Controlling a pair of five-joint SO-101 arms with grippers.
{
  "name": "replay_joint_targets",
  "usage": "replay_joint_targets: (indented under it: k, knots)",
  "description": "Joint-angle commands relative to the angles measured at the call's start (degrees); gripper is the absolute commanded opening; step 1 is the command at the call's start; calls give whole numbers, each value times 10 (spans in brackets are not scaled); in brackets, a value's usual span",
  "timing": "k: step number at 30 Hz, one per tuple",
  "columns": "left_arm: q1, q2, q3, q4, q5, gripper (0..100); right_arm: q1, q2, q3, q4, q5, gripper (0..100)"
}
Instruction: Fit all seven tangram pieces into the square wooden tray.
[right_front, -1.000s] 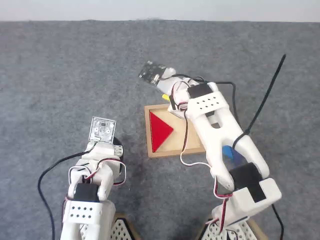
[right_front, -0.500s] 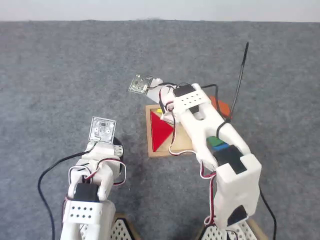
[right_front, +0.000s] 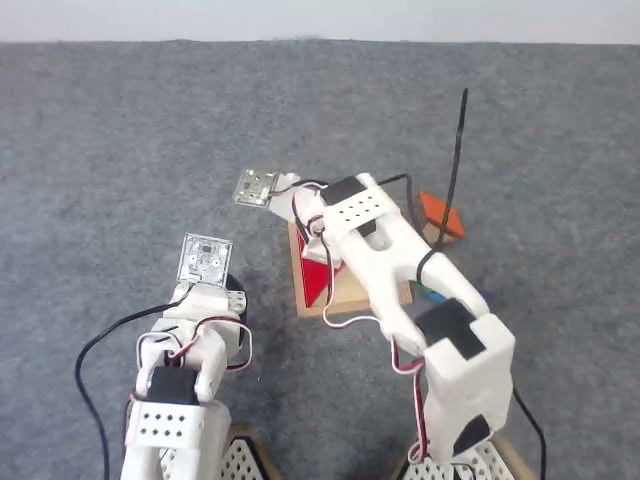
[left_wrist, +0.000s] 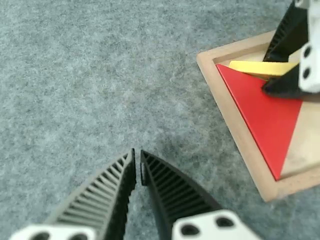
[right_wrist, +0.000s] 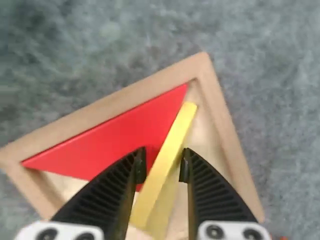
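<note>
The square wooden tray (right_front: 299, 268) lies mid-table with a red triangle (right_front: 316, 279) flat inside it. My right gripper (right_wrist: 161, 165) is shut on a yellow piece (right_wrist: 167, 161), held on edge and tilted. The piece's far end is down in the tray corner (right_wrist: 206, 65), beside the red triangle (right_wrist: 107, 141). In the left wrist view the yellow piece (left_wrist: 258, 67) rests along the red triangle (left_wrist: 265, 112), between the other arm's black fingers (left_wrist: 287, 37). My left gripper (left_wrist: 138, 161) is shut and empty, low over the carpet left of the tray (left_wrist: 235, 127).
An orange piece (right_front: 441, 214) lies on the carpet right of the tray. Green and blue pieces (right_front: 431, 293) peek out beside the right arm (right_front: 390, 260). The left arm (right_front: 195, 340) stands at the front left. Open grey carpet spreads behind and to the left.
The right arm has swung left across the tray with the yellow piece, bringing it to the tray's far left corner and uncovering the orange piece. The left arm has kept still.
</note>
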Motion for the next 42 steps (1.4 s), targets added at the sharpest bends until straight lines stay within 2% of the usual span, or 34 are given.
replay_joint_targets:
  k: [1, 5, 10, 15, 17, 22, 37, 42]
  knots:
    - [-3, -7, -5, 4, 4, 15, -7, -78, -29, 37, -10, 121]
    - [-3, -7, -5, 4, 4, 15, -7, -118, -10, 56, -11, 121]
    - [-3, -7, -5, 4, 4, 15, -4, -204, 87, 51, -21, 119]
    - [-3, -7, -5, 4, 4, 15, 57, -262, 257, -69, -50, 118]
    - [-3, -7, -5, 4, 4, 15, 77, -250, 278, -82, -51, 118]
    - [-3, -7, -5, 4, 4, 15, 117, -205, 276, -100, -50, 118]
    - [-3, -7, -5, 4, 4, 15, 128, -48, 131, -113, -47, 118]
    - [-3, -7, -5, 4, 4, 15, 128, -67, 99, -96, -50, 118]
